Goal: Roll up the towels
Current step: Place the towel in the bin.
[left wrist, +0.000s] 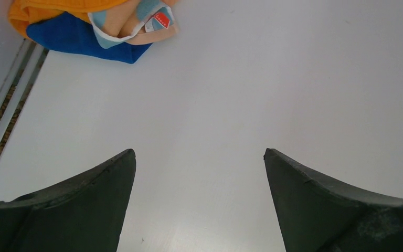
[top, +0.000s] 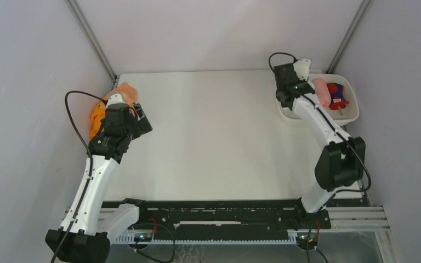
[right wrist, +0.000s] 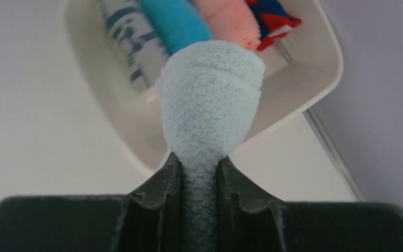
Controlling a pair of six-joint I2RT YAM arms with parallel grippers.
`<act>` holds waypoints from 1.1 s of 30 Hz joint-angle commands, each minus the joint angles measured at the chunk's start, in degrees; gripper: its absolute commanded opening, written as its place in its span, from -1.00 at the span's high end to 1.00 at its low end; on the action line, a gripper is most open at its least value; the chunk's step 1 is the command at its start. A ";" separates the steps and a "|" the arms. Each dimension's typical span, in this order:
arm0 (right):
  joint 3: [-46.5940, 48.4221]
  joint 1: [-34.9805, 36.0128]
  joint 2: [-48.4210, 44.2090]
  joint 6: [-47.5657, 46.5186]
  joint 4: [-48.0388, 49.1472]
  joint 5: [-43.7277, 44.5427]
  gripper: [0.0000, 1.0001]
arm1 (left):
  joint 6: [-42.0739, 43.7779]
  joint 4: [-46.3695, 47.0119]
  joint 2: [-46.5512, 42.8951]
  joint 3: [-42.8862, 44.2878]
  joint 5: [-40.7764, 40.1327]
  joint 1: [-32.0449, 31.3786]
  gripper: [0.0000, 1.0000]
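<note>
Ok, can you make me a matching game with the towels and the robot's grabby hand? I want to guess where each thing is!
Things:
1. pale mint towel
2. pink towel
3. dark blue towel
4. left end effector

Places or states:
A. open and holding nothing
B. lying rolled in the white tray
C. pinched in the right end effector
D. heaped together with the orange towel

Right pairs: 1-C, 2-B, 3-D, 4-A.
</note>
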 commanded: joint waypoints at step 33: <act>39.42 -14.11 42.88 58.09 -46.94 -0.12 1.00 | 2.10 -0.78 2.28 0.43 -4.54 0.76 -0.93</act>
